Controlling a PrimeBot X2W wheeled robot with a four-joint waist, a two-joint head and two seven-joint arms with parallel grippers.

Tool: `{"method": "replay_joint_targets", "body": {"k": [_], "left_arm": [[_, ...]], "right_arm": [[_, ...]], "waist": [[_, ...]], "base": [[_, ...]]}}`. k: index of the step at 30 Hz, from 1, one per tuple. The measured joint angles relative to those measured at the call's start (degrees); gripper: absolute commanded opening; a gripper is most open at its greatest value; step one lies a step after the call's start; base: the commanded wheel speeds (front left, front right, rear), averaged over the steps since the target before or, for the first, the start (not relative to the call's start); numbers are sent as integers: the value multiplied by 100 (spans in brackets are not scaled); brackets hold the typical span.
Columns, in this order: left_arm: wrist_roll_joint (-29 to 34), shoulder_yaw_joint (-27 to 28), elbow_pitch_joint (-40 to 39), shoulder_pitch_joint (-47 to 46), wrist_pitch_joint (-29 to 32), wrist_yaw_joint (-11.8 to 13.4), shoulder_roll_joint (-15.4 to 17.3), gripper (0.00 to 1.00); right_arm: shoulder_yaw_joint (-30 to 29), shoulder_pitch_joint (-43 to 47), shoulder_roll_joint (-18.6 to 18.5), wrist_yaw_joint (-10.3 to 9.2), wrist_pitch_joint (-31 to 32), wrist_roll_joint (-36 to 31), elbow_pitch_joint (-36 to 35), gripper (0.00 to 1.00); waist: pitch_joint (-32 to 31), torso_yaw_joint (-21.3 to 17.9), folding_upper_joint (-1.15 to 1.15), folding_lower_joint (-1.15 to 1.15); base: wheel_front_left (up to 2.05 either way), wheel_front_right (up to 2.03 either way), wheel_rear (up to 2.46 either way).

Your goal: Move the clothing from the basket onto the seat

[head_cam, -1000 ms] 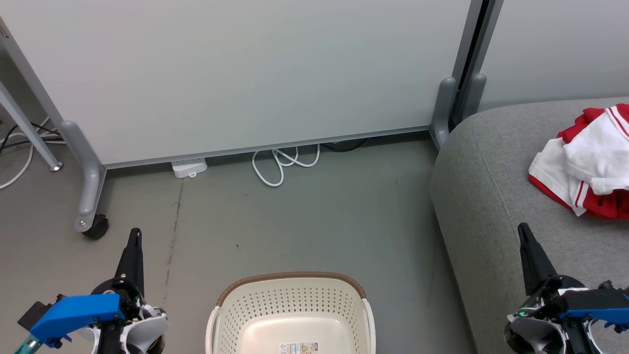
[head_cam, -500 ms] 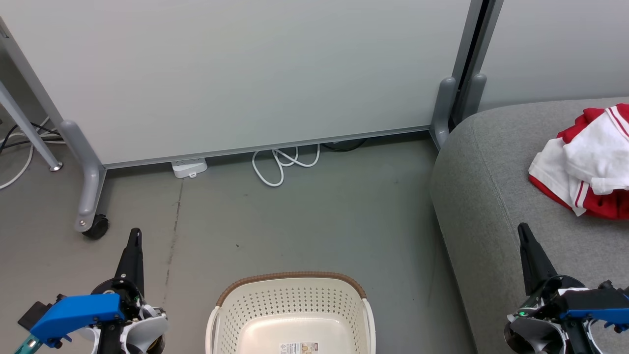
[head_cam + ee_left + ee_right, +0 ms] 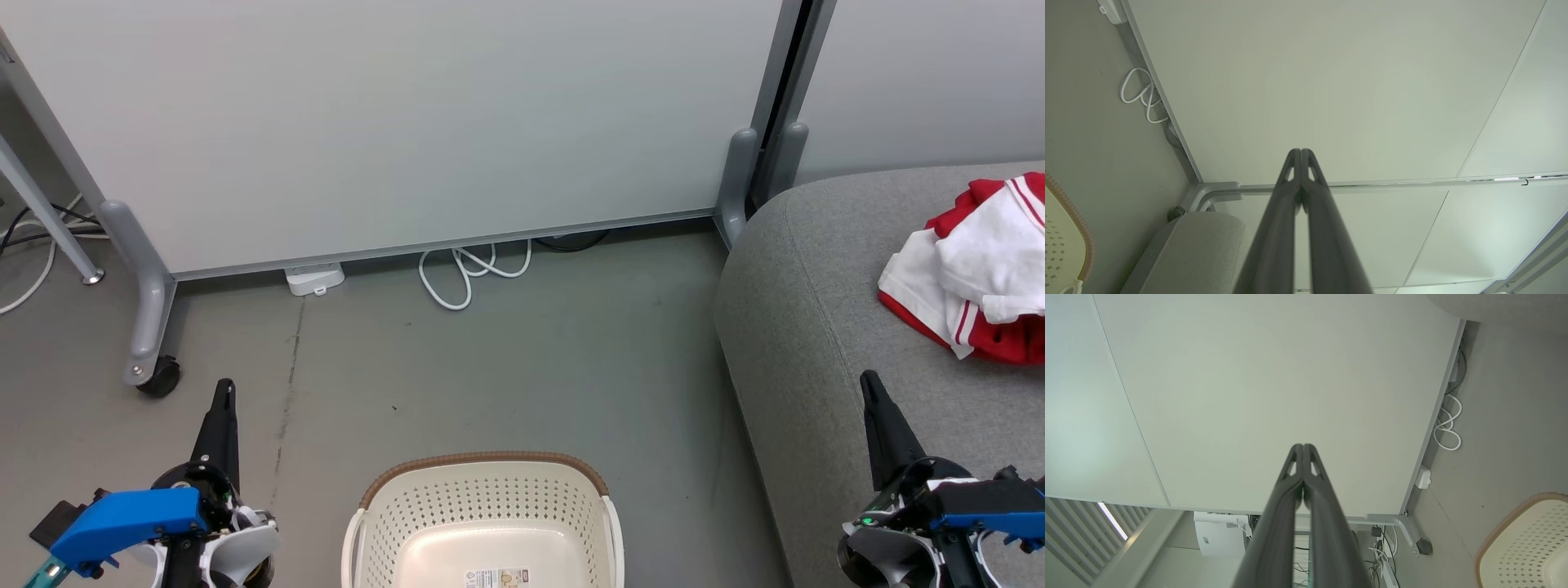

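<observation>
Soft, even, bright light with faint shadows; head view sharp. Wrist views bow the wall panel (image 3: 1331, 81) edges toward the corners.

From here I lose the near half of the basket (image 3: 486, 458) below the head view's bottom edge, the label (image 3: 498, 578) on its floor is too small to read, and right of the basket the seat (image 3: 816, 327) and the clothing (image 3: 980, 269) on it run off the frame's edge
</observation>
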Motion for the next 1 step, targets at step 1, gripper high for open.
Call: {"method": "replay_joint_targets", "body": {"k": [1], "left_arm": [[0,0,0,0,0,0,0,0]], "right_arm": [[0,0,0,0,0,0,0,0]], "waist": [[0,0,0,0]], "base": [[0,0,0]]}}
